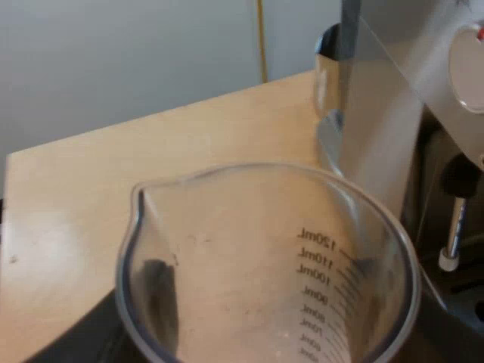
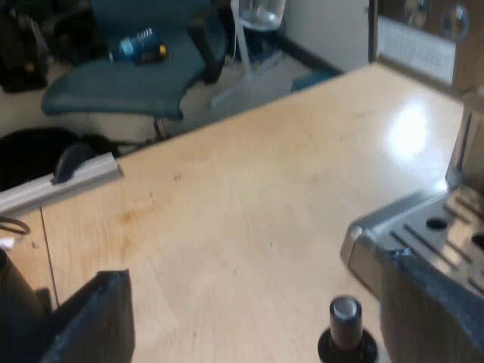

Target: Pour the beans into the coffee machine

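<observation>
Our left gripper (image 1: pixel 265 329) is clasping the measuring glass (image 1: pixel 249 227) upright just beside the espresso machine (image 1: pixel 378 128), whose top we are judging to lie above. Our right gripper (image 2: pixel 265 318) is hanging spread open near the tamper (image 2: pixel 346 321).

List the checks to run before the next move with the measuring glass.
1. Grip: the measuring glass sits in the left gripper, jaws shut on it: ok.
2. Beans in the glass: cannot tell; its visible wall is clear and its bottom is hidden.
3. Height: the glass above the espresso machine: not ok; it is beside the machine's side wall.
4. Other arm: the right gripper free: ok; jaws open and empty over the table.
5. The tamper untouched: ok; it stands on the table by the drip tray.
</observation>
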